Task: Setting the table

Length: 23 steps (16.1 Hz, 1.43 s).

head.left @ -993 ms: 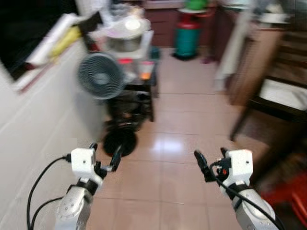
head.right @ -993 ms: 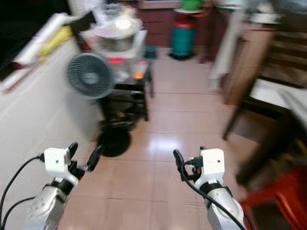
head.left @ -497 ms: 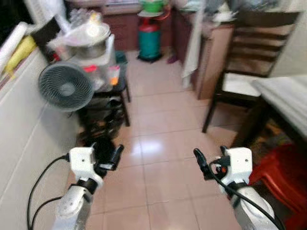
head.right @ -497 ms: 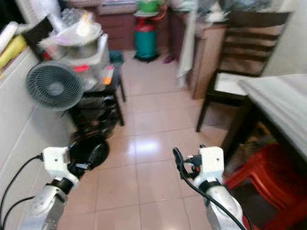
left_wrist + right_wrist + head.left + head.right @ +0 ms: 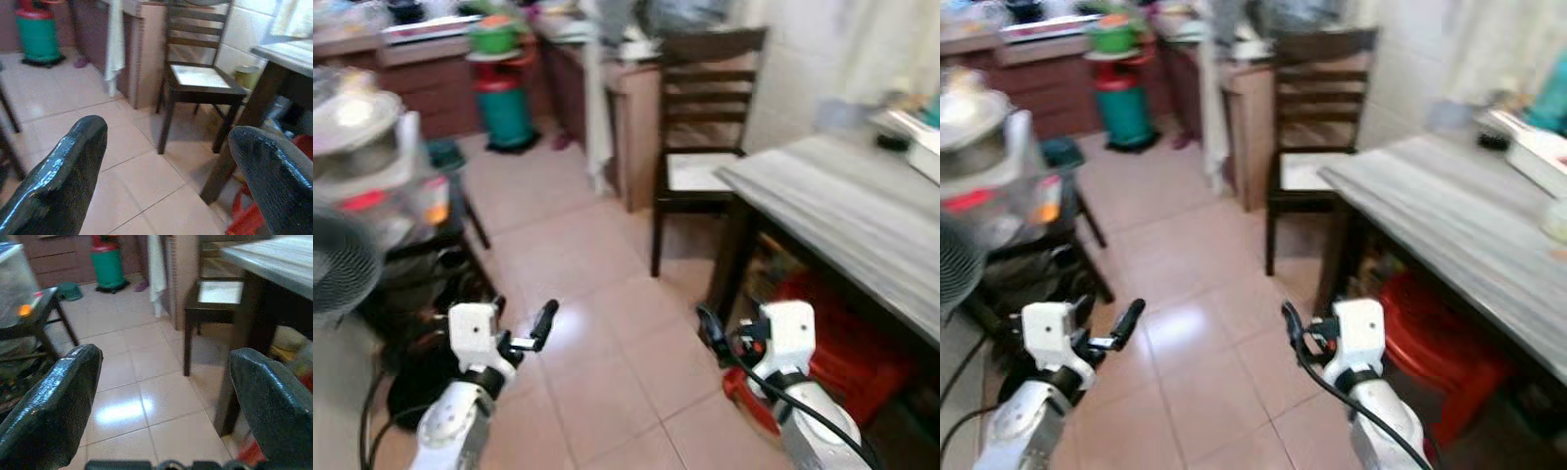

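Left eye view shows the grey-topped counter (image 5: 842, 211) on the right, running from near to far, with some small items at its far end too blurred to name. A dark wooden chair (image 5: 700, 127) stands just beside its far left corner, and something red (image 5: 842, 343) sits underneath. Both arms are raised forward over the tiled floor (image 5: 597, 294), likely kept ready while the robot heads toward the counter. The left gripper (image 5: 166, 171) and right gripper (image 5: 161, 396) each hold their fingers wide apart, carrying nothing. A fan (image 5: 337, 264) and a cluttered stand (image 5: 382, 166) sit on the left.
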Tool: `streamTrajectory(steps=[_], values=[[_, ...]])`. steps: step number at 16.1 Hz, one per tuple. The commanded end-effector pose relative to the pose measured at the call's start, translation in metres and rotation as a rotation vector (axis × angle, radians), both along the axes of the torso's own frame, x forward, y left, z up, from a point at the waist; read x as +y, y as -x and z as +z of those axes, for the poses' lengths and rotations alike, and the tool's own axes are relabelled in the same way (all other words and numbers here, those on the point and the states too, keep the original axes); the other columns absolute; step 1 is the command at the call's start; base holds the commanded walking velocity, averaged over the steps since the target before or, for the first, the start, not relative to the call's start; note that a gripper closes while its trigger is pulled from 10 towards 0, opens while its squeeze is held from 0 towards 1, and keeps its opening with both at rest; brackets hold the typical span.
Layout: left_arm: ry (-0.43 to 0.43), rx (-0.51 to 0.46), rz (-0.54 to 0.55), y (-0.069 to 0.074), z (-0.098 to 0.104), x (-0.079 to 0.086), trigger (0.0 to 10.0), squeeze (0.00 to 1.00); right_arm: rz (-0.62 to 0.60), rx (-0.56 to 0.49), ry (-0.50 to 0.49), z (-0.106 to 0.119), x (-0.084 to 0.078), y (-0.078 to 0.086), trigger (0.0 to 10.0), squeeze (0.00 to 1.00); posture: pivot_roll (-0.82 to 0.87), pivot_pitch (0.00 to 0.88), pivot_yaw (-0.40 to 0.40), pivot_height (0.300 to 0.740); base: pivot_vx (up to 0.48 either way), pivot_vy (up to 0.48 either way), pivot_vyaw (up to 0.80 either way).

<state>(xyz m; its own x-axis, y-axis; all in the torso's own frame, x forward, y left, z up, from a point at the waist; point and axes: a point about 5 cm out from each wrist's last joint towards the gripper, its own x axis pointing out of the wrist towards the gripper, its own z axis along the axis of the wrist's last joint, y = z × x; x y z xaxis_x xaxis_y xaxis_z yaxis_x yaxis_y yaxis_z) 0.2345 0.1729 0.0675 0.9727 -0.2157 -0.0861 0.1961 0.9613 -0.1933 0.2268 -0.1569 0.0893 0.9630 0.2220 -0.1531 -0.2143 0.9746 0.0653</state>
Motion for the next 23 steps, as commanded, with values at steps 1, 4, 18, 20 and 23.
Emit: streamTrajectory(steps=[1, 4, 18, 20, 23], values=[[-0.001, 0.004, -0.014, -0.002, 0.001, -0.005, 10.0, 0.00, -0.009, -0.014, 0.012, 0.004, -0.004, 0.000, 10.0, 0.00, -0.03, 0.000, 0.069, 0.740, 0.000, 0.000, -0.80], [-0.011, -0.001, 0.019, -0.004, 0.003, -0.003, 10.0, 0.00, -0.022, -0.043, 0.012, 0.010, -0.006, 0.000, 10.0, 0.00, -0.03, 0.000, 0.060, 0.740, 0.000, 0.000, -0.53], [-0.123, -0.037, 0.149, -0.005, 0.009, 0.002, 10.0, 0.00, -0.102, -0.138, 0.081, 0.032, -0.020, 0.001, 10.0, 0.00, -0.04, 0.000, 0.027, 0.740, -0.036, 0.000, -0.25], [-0.125, -0.035, 0.149, -0.006, 0.009, 0.002, 10.0, 0.00, -0.107, -0.131, 0.076, 0.031, -0.019, 0.002, 10.0, 0.00, -0.05, 0.000, 0.035, 0.740, -0.253, 0.000, -0.80], [-0.130, -0.034, 0.145, -0.007, 0.010, 0.001, 10.0, 0.00, -0.111, -0.124, 0.069, 0.030, -0.017, 0.004, 10.0, 0.00, -0.05, 0.000, 0.044, 0.740, -0.255, 0.000, -0.80]])
